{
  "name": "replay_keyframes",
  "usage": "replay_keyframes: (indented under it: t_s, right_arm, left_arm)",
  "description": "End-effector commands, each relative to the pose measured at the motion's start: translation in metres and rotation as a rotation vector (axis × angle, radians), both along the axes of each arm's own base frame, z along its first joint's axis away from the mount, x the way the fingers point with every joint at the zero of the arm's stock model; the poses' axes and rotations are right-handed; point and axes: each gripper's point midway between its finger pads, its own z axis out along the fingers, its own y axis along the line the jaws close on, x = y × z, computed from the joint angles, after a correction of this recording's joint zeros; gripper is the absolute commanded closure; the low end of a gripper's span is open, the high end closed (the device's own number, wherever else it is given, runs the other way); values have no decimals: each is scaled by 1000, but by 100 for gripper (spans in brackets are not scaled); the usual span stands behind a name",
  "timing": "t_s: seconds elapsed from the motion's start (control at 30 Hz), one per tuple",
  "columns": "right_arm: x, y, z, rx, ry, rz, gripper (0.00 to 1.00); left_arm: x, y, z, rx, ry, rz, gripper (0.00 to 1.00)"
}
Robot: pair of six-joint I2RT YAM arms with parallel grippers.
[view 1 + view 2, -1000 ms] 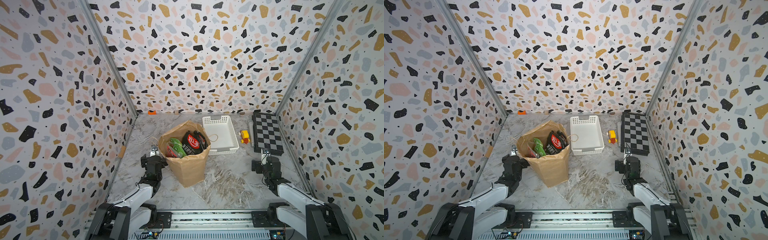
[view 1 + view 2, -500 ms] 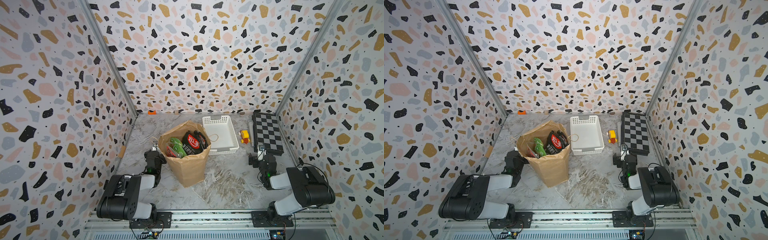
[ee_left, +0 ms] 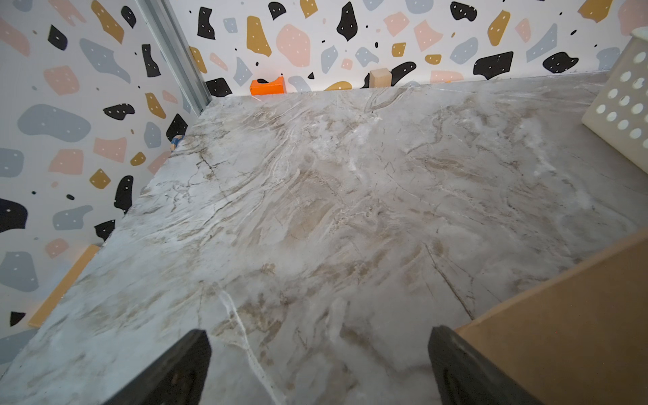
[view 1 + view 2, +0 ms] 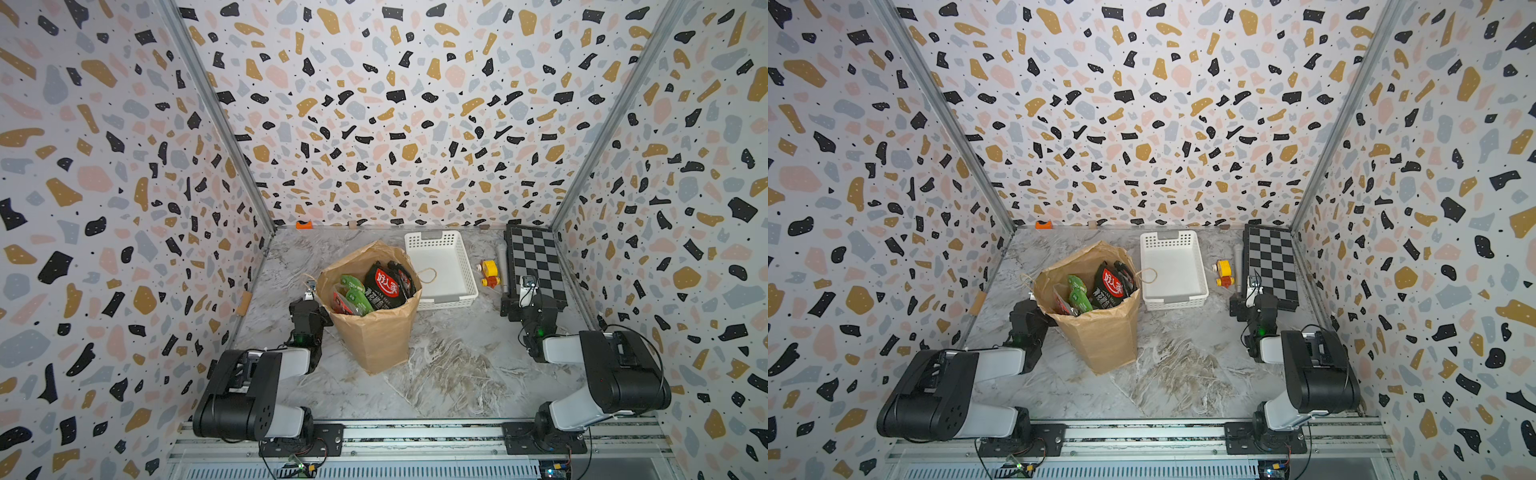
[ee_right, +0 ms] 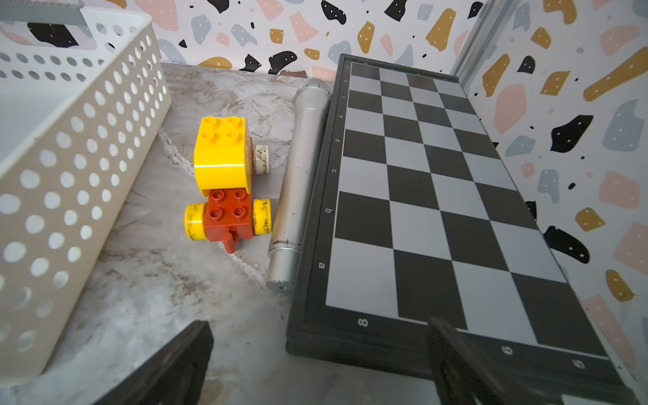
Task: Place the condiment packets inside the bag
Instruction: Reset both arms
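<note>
The brown paper bag (image 4: 374,332) stands upright left of the table's middle in both top views. Inside it stand the condiment packets: a black-red one (image 4: 384,286) and green ones (image 4: 357,297), their tops showing at the bag's mouth (image 4: 1096,291). My left gripper (image 4: 308,309) rests low beside the bag's left side, open and empty over bare marble (image 3: 317,336); the bag's wall (image 3: 561,315) lies just beside one finger. My right gripper (image 4: 524,305) is open and empty at the near end of the chessboard (image 5: 319,329).
A white perforated basket (image 4: 442,266) stands right of the bag. A yellow-red toy (image 5: 224,182) and a silver microphone (image 5: 298,182) lie between it and the chessboard (image 4: 536,262) along the right wall. An orange block (image 4: 304,225) sits at the back wall.
Both arms have shifted a little, still reaching forward over the table. The grippers stay open near the same spots. The bag and packets have not moved.
</note>
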Motion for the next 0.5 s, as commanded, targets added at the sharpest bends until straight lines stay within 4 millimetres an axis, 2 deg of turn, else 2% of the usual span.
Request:
replay_keyframes:
  t_s: [0.0, 0.47]
  right_arm:
    - [-1, 2, 2, 11, -3, 5, 0]
    - [-1, 2, 2, 12, -1, 5, 0]
  left_arm:
    - [7, -3, 12, 0, -36, -9, 0]
    - [7, -4, 13, 3, -37, -12, 0]
